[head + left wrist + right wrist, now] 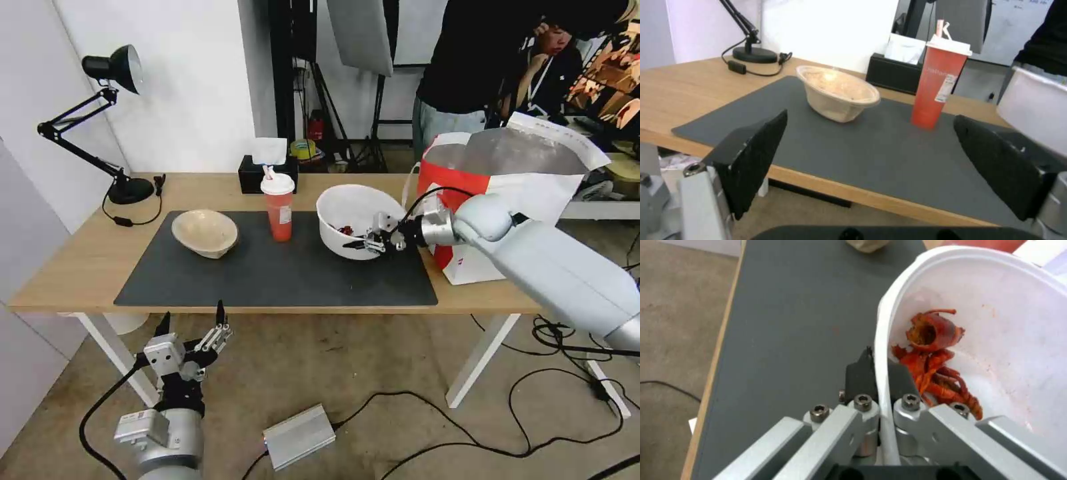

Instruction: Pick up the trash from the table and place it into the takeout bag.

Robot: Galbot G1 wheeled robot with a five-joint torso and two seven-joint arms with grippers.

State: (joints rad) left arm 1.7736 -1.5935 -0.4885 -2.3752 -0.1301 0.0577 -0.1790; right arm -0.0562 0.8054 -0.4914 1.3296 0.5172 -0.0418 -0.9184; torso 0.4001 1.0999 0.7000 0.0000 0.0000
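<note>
1. On the dark grey mat [267,273] of the table [80,267], the right gripper [373,241] pinches the near rim of the large white bowl [350,203], one finger inside the wall and one outside.
2. From the right wrist view, that clamp is plain: the black fingers [858,376] sit tight on either side of the thin white rim, and red, shell-like scraps [933,356] lie in the bowl's bottom. From the head view these are only a small red smear.
3. Just right of the bowl stands the takeout bag [467,267], mouth open, foil lining showing, right by the mat's edge.
4. At the mat's middle stands the red drink cup [279,208] with its white lid, upright; to its left the shallow beige bowl [204,232] rests tilted.
5. In front of the table, higher than its top, hangs the left gripper [192,323], fingers spread wide and holding nothing. Its wrist view looks between the pads [751,156] at the beige bowl, the cup and the black tissue box [896,75] behind them.
6. A desk lamp [113,73] stands at the table's far left corner.
</note>
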